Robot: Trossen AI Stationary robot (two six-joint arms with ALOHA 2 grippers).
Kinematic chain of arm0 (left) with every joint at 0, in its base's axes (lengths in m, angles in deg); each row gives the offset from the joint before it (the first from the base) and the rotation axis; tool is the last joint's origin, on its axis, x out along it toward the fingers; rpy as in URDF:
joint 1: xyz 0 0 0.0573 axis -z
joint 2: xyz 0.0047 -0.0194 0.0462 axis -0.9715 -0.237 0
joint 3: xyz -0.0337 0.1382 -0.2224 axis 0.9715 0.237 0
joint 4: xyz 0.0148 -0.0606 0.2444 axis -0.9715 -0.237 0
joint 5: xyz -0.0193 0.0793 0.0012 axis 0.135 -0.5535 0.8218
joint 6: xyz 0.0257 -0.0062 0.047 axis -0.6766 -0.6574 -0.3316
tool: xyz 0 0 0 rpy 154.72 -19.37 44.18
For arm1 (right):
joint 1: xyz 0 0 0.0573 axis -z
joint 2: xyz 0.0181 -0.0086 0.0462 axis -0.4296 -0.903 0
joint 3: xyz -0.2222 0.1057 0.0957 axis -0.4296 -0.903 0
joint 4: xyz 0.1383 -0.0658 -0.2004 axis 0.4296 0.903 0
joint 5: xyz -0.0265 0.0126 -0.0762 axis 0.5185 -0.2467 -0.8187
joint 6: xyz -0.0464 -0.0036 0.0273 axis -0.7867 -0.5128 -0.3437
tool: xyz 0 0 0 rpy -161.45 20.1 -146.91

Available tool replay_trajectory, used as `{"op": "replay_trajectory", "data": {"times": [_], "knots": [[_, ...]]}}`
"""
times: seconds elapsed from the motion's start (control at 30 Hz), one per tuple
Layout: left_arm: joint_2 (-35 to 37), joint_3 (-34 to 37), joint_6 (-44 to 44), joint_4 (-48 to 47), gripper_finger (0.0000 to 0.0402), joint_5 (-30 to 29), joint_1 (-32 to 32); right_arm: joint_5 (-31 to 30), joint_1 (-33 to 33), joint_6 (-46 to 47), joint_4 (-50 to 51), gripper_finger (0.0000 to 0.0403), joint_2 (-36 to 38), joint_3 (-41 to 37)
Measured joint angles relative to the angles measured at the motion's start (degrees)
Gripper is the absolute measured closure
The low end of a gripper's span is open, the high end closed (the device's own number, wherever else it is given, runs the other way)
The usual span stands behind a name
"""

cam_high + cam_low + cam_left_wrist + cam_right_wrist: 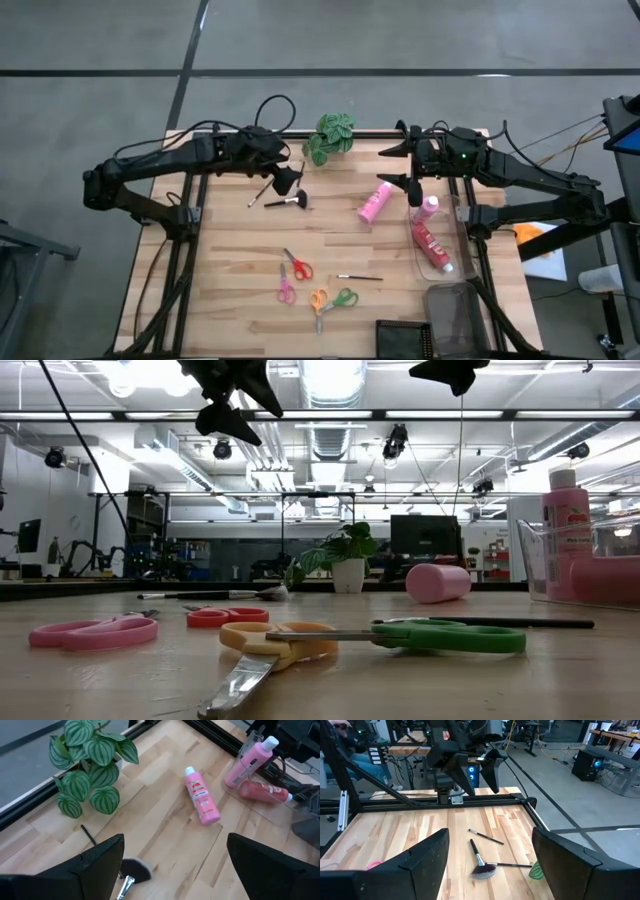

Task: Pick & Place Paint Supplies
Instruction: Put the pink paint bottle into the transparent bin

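Note:
A pink bottle [375, 202] lies on its side on the table; it also shows in the left wrist view [202, 802]. A second pink bottle [428, 207] stands upright in a clear bin [455, 232] at the right, and a red bottle [432, 245] lies in the bin beside it. A fan brush [288, 203] and a thin brush [262, 190] lie left of centre. Another thin brush [360, 277] lies nearer the front. My left gripper [288, 178] hovers open above the fan brush [132, 872]. My right gripper [395, 166] hovers open and empty near the lying pink bottle.
A potted leafy plant [328, 138] stands at the far edge. Several scissors lie near the front: red [297, 265], pink [286, 290], orange [318, 300] and green [343, 298]. A black box [403, 338] and a grey case [455, 315] sit at the near right.

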Motion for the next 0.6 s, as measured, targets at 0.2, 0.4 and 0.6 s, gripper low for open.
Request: {"op": "replay_trajectory", "data": {"times": [0.2, 0.4, 0.6], "knots": [[-0.1, 0.0, 0.1, 0.0, 0.0045, 0.0, 0.0, 0.0, 0.0, 0.0, 0.0, 0.0120, 0.0, 0.0], [-0.1, 0.0, 0.2, 0.0, 0.0045, 0.0, 0.0, 0.0, 0.0, 0.0, 0.0, 0.0120, 0.0, 0.0], [-0.1, 0.0, 0.2, 0.0, 0.0045, 0.0, 0.0, 0.0, 0.0, 0.4, 0.0, 0.0120, 0.0, 0.0]]}}
